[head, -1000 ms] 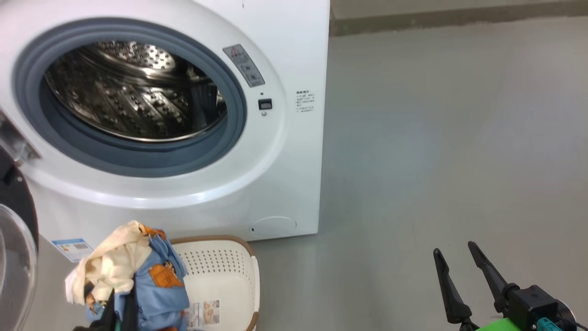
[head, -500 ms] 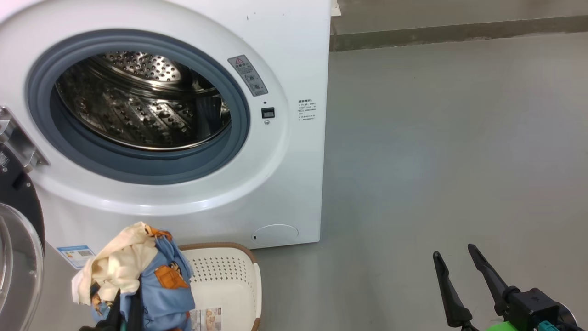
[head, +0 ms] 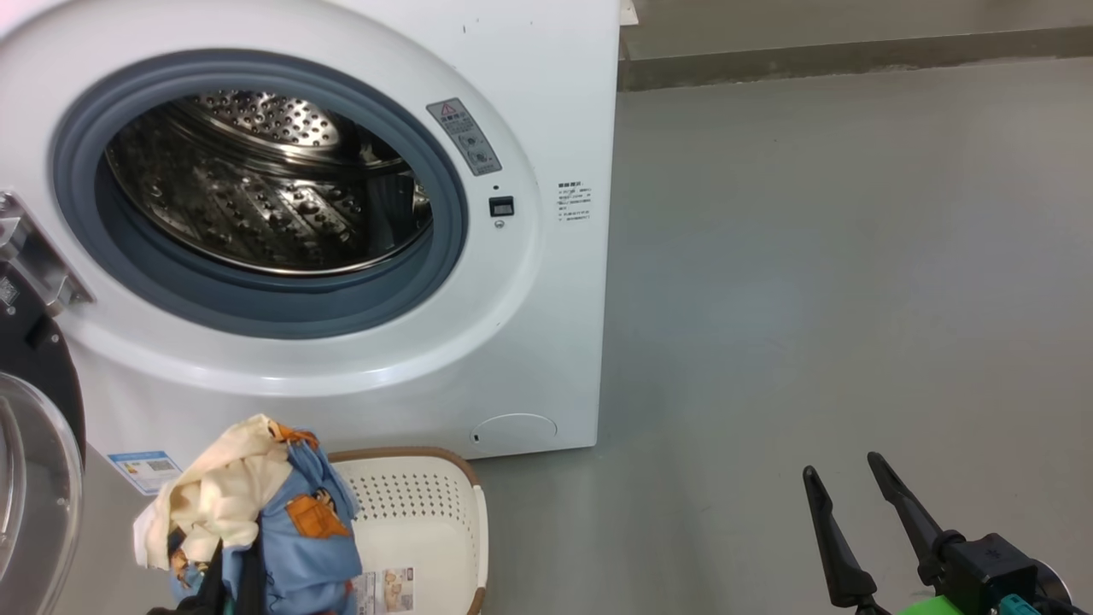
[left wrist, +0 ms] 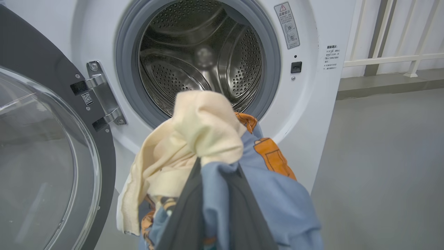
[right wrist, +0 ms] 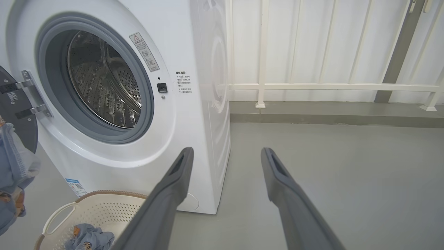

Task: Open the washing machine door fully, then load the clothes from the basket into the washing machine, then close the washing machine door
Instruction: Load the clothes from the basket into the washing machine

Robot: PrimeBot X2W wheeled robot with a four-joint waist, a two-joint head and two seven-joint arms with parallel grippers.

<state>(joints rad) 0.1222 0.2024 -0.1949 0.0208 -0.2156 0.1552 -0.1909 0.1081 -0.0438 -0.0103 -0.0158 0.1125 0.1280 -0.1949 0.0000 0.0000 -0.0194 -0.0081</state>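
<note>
Left gripper (left wrist: 218, 166) pinching clothes (left wrist: 204, 128), bundle held before washing machine (head: 546, 325) mouth; door (left wrist: 41, 62) wide open. Right gripper (right wrist: 227, 152) spread, empty, right of washing machine.

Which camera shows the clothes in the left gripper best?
The left wrist view: the clothes sit close and central, pinched in the shut left gripper. The head view shows them at lower left, overlapping the basket. The right wrist view catches a blue edge at its left border.
</note>
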